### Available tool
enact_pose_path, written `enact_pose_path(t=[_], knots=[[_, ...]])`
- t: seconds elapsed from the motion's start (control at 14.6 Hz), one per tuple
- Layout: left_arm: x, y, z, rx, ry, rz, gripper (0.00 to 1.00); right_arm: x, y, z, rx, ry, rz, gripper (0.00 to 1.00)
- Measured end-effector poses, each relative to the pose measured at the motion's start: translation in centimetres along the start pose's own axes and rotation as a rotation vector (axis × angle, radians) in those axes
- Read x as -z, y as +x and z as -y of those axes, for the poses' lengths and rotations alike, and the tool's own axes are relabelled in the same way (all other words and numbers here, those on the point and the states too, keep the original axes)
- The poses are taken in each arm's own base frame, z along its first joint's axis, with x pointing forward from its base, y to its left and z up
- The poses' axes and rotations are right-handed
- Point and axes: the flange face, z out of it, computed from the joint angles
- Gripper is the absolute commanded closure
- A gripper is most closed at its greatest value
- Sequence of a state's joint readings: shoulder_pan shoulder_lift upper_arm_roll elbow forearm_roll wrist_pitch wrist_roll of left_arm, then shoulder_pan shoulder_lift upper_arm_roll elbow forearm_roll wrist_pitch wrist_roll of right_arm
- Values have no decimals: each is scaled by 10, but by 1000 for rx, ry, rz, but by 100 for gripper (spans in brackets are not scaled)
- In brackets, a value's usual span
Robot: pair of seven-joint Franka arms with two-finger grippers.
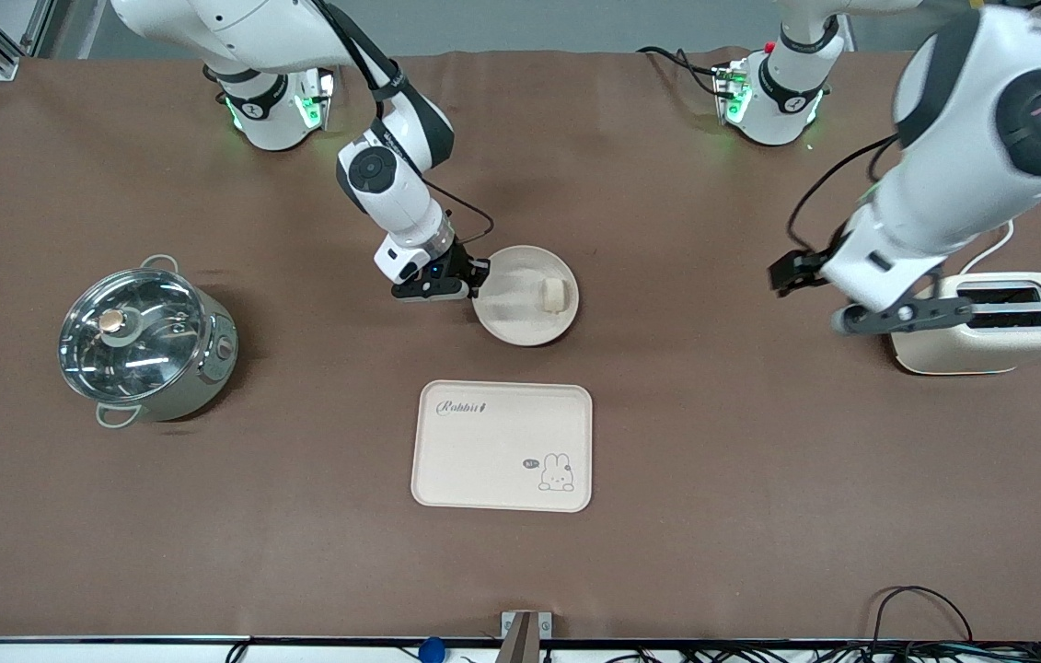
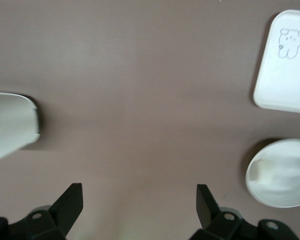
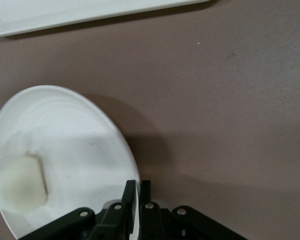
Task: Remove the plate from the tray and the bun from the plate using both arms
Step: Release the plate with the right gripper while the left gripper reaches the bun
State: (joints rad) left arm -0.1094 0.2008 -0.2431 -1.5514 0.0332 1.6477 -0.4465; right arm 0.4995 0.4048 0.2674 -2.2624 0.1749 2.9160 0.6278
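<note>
Plate [image 1: 525,296] removal looks all but finished to us: the dish sits on the bare table at twelve o'clock from the tray [image 1: 502,446], farther from the front camera and clear of it. The right gripper [image 1: 474,281] sits at the plate's nine o'clock edge, its jaws clenched on the rim, as the right wrist view shows with the thin edge pinched between the fingers [image 3: 130,197]. The bun [image 1: 554,295] lies inside the plate near its three o'clock rim.

We judge the step in hand to be setting the plate down; next the right claw would need to let go of the rim, and the bun has yet to be lifted out. That pick likely falls to the left gripper [image 2: 140,200], which hangs spread wide and empty over the table beside the toaster [image 1: 989,327], moving in fast, still well apart from the plate.

Whether the plate rests flat or is tilted slightly off the table we cannot tell. The left wrist view cuts off part of the tray and blurs the bun to a pale smudge. A lidded steel pot [image 1: 144,341] stands at the right arm's end, uninvolved.
</note>
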Motion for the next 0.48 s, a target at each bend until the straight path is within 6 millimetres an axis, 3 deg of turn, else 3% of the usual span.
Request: enact_pose_path(t=[0.07, 0.14, 0.27, 0.48], knots=[[-13, 3, -17, 28, -11, 1, 0, 0, 0, 0, 0, 1, -2, 65], [-28, 6, -33, 51, -23, 2, 0, 1, 2, 0, -2, 3, -6, 62], [-58, 10, -65, 97, -39, 11, 0, 2, 6, -3, -8, 5, -16, 34], [-101, 2, -118, 174, -46, 32, 0, 11, 27, -17, -16, 8, -42, 15]])
